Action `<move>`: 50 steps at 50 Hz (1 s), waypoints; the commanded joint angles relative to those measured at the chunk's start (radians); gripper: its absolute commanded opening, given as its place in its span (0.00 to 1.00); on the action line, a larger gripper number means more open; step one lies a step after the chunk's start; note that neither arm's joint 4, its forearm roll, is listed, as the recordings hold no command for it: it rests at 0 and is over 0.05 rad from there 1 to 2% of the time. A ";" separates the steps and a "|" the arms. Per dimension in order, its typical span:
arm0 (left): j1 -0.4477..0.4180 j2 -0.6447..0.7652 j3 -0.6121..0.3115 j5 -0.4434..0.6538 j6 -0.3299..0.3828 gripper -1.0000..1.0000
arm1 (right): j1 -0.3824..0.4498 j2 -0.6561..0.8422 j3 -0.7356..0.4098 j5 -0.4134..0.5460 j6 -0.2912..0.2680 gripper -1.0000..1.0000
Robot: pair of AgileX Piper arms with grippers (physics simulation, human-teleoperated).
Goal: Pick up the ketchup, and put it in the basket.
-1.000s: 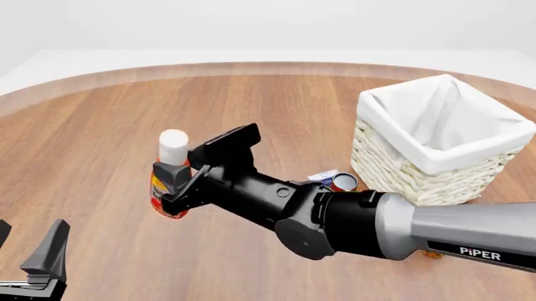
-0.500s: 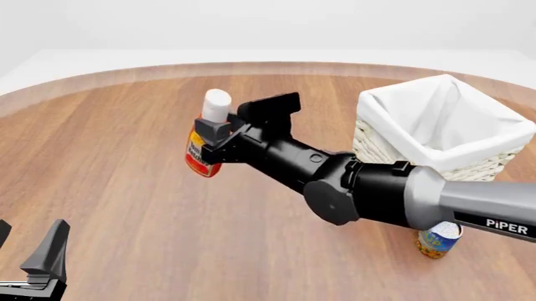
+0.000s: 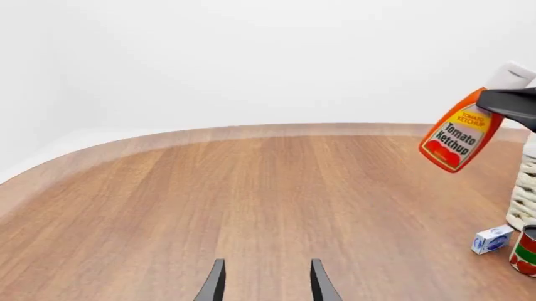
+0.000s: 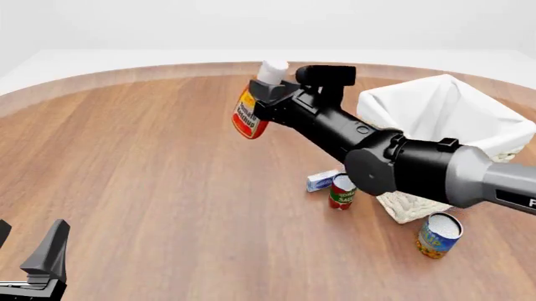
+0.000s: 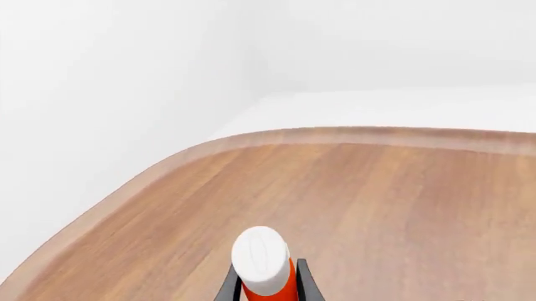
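Note:
My right gripper [image 4: 266, 94] is shut on the ketchup [image 4: 248, 113], a red-orange bottle with a white cap and a yellow label. It holds it tilted, well above the table, left of the basket [image 4: 481, 125], a large cream wicker basket with white lining. The ketchup also shows in the left wrist view [image 3: 456, 138] and, cap first, in the right wrist view [image 5: 263, 260], between the gripper [image 5: 266, 288]. My left gripper [image 4: 34, 263] is open and empty at the near left; its fingers show in the left wrist view [image 3: 266, 282].
A short red-and-green can [image 4: 342, 191] and a small white-and-blue box [image 4: 321, 180] stand left of the basket. A blue-and-yellow can [image 4: 438, 235] stands at the near right. The table's curved edge runs along the back.
My right gripper has lifted the ketchup up and carried it right and away, toward the basket. The arm no longer hides the red-and-green can and the box. The left arm has not moved.

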 commanded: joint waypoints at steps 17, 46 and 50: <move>0.000 0.000 0.000 0.000 0.000 1.00 | -0.238 -0.124 0.061 -0.032 0.062 0.00; 0.000 0.000 0.000 0.000 0.000 1.00 | -0.508 -0.257 0.170 -0.072 0.134 0.00; 0.000 0.000 0.000 0.000 0.000 1.00 | -0.531 -0.279 0.187 -0.068 0.137 0.00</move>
